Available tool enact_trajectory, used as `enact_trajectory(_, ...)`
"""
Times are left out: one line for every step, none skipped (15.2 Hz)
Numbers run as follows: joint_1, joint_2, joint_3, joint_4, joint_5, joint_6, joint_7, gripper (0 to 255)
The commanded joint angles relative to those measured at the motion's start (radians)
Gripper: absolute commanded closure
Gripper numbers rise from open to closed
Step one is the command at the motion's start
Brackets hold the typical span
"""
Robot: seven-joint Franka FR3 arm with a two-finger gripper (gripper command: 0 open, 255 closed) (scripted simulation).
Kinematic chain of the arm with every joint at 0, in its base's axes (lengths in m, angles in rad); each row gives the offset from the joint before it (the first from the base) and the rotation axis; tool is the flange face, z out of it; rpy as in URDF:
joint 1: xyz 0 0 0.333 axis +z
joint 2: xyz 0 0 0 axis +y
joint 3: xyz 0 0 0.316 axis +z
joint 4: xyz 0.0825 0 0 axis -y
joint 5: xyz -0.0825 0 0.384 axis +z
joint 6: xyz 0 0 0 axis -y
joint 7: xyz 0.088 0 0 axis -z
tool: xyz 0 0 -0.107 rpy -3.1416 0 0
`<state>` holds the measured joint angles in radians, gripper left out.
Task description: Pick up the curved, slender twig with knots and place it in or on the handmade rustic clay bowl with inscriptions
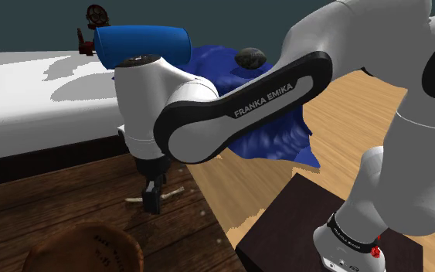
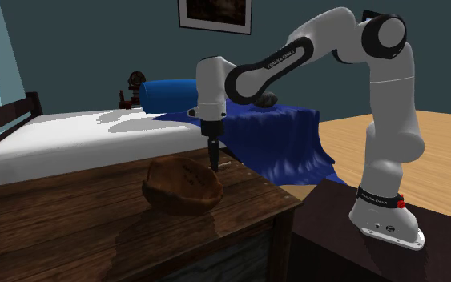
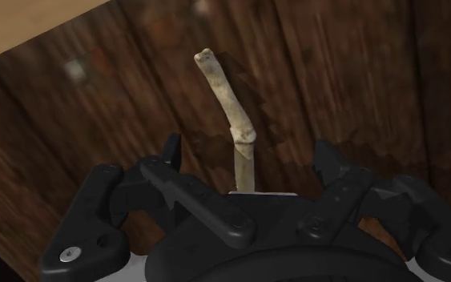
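Pale beige twig (image 3: 230, 104), red-brown bowl (image 2: 182, 186), dk brown grained table (image 2: 71, 232), blue blanket (image 2: 291, 140).

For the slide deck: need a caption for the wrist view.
Open pincer straddles the pale, knotted twig lying on the dark wooden tabletop.

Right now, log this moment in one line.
gripper: open, low over twig | twig: lying on wooden table | bowl: nearby, no twig inside

Pale knobbly matt twig (image 3: 230, 104); dark grainy wooden table (image 3: 360, 80); rough brown bowl (image 2: 182, 186)
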<state>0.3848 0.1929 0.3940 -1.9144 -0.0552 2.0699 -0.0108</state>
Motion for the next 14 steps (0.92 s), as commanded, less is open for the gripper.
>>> enact_trajectory(0.001,0.004,0.0,-0.006,-0.002,0.01,0.001,0)
enact_trajectory(0.001,0.004,0.0,-0.005,-0.002,0.01,0.001,0)
enact_trajectory(0.001,0.004,0.0,-0.005,-0.002,0.01,0.001,0)
enact_trajectory(0.001,0.004,0.0,-0.005,-0.002,0.01,0.001,0)
enact_trajectory(0.001,0.004,0.0,-0.005,-0.002,0.01,0.001,0)
enact_trajectory(0.001,0.004,0.0,-0.005,-0.002,0.01,0.001,0)
enact_trajectory(0.001,0.004,0.0,-0.005,-0.002,0.01,0.001,0)
enact_trajectory(0.001,0.004,0.0,-0.005,-0.002,0.01,0.001,255)
enact_trajectory(0.001,0.004,0.0,-0.005,-0.002,0.01,0.001,255)
enact_trajectory(0.0,0.003,0.0,-0.005,-0.002,0.009,0.001,255)
enact_trajectory(-0.001,0.003,-0.001,0.002,-0.001,0.001,-0.003,255)
enact_trajectory(-0.001,0.006,-0.001,0.008,-0.002,-0.003,-0.002,255)
enact_trajectory(-0.001,0.004,-0.001,0.009,-0.002,-0.004,-0.002,255)
enact_trajectory(0.0,0.004,-0.001,0.009,-0.001,-0.005,-0.001,255)
